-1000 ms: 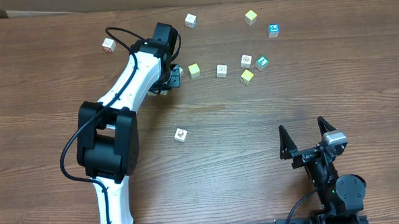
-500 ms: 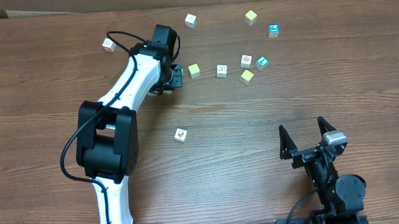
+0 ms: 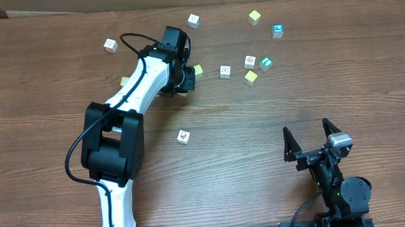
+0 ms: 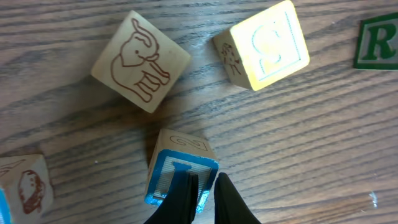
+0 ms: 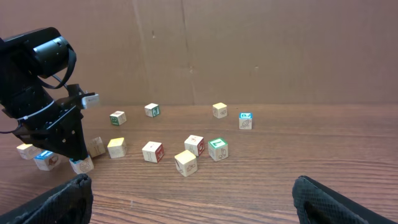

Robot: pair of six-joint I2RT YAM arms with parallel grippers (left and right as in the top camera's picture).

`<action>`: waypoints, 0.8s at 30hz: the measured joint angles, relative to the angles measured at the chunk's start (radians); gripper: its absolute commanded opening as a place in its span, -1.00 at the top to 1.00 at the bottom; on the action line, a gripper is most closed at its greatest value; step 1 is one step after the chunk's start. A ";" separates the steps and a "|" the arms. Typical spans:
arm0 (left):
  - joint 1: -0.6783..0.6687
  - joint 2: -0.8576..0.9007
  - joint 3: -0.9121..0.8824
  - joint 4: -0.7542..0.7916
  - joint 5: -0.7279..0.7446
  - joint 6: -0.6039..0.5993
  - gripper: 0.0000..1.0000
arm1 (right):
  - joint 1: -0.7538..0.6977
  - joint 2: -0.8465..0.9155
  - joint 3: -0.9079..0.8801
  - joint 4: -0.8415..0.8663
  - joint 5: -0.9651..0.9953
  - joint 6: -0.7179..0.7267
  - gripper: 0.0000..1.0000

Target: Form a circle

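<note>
the left pincer point(image 4: 202, 182) has its two fingers drawn almost together, with only a thin slit between them and nothing caught in that slit. in the left wrist view the tips lie over the near edge of a blue-faced cube point(image 4: 177, 169), which is wider than the slit. whether they press on it or hang just above it cannot be told. around that cube lie an elephant cube point(image 4: 141, 61) beyond it to the left, a yellow s cube point(image 4: 267, 46) beyond it to the right, a green r cube point(image 4: 377, 42) cut off by the right edge, and a pale cube point(image 4: 22, 183) at the lower left, all apart from the fingers. from overhead, the left arm reaches over the table point(image 3: 259, 159) toward the far side, and a yellow cube point(image 3: 198, 69) peeks out just beside its pincer. the circle point(image 3: 250, 61) is a small cluster of pale printed cubes with one green-faced cube. it lies on the wood to the right of that yellow cube, clear of the left pincer and not touched by either arm. the right pincer point(image 3: 306, 128) stands with its fingers spread wide and nothing between them, raised above the near right of the table and well apart from every cube.
</note>
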 measured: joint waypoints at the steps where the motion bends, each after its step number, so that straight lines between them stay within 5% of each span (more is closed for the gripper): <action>1: 0.000 0.000 0.000 -0.001 0.009 0.001 0.79 | 0.000 0.000 0.000 0.000 0.000 0.000 -1.00; 15: 0.003 0.000 0.072 -0.093 0.041 0.025 0.77 | 0.000 0.000 0.000 0.000 0.000 0.000 -1.00; 24: 0.003 0.000 0.059 -0.089 -0.084 0.022 0.76 | 0.000 0.000 0.000 0.000 0.000 0.000 -1.00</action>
